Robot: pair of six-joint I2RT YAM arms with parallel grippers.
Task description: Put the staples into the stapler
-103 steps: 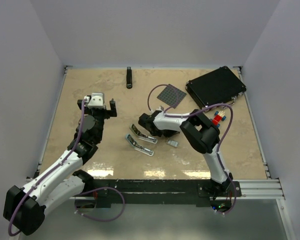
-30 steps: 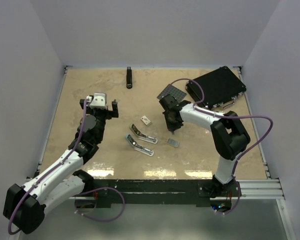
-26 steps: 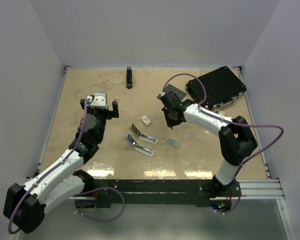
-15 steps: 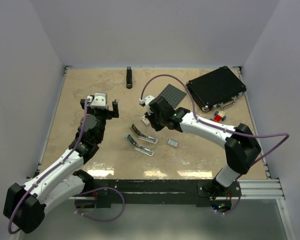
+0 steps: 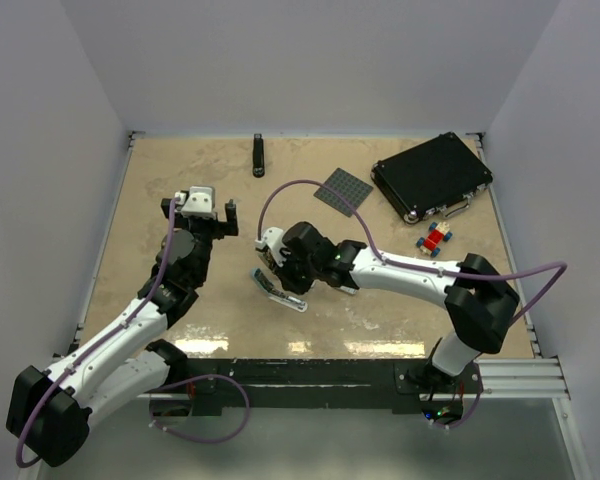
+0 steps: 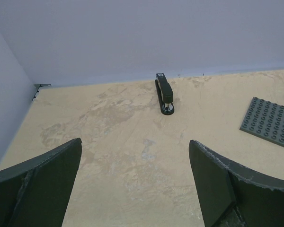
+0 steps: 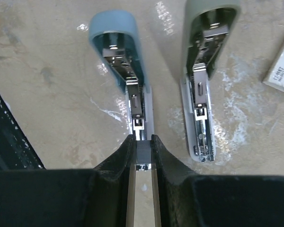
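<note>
Two staplers lie opened out in the right wrist view: a pale blue one on the left and a grey-green one on the right, both showing silvery metal. My right gripper is shut on a short grey strip of staples, held at the near end of the blue stapler's metal channel. A corner of the white staple box shows at the right edge. From above, my right gripper covers most of the grey-green stapler; the blue one shows. The grey-blue tray is hidden. My left gripper is open and empty, well to the left.
A slim black stapler lies at the back, also in the left wrist view. A grey studded baseplate, a black case and red-and-blue toy bricks are at the back right.
My right arm has swung from near the baseplate leftward and toward the front, and up over the opened staplers. The left arm has not moved.
</note>
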